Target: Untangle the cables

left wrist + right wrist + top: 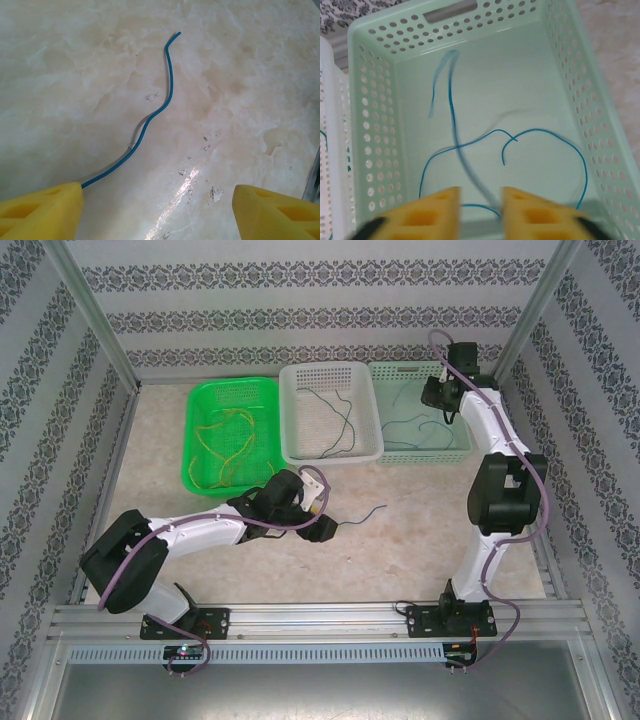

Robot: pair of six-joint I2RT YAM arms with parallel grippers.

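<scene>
Left gripper (157, 194) hangs low over the bench (250, 75), jaws spread wide and gripping nothing. One blue cable (168, 75) lies flat on the bench. Its near end slips out of sight at the gripper's left finger, and from there it snakes ahead and a little right, into the open.

Right gripper (480, 196) sits above the mint basket (375, 125), jaws parted with a clear gap. A blurred cable (452, 100), also blue, runs from far ahead straight down into that gap, close to the right finger. I can't tell whether it touches either finger. Below and ahead of the gripper, at least two more blue cables (540, 131) curl on the basket floor, crossing each other, with the basket walls close on both sides.

There are three baskets in a row. The white basket (330, 458), just left of the right gripper, has a thin green cable (345, 425) in it. The green basket (232, 383), beyond the left gripper, holds a loose tangle of yellow cables (225, 445), too knotted to count.
</scene>
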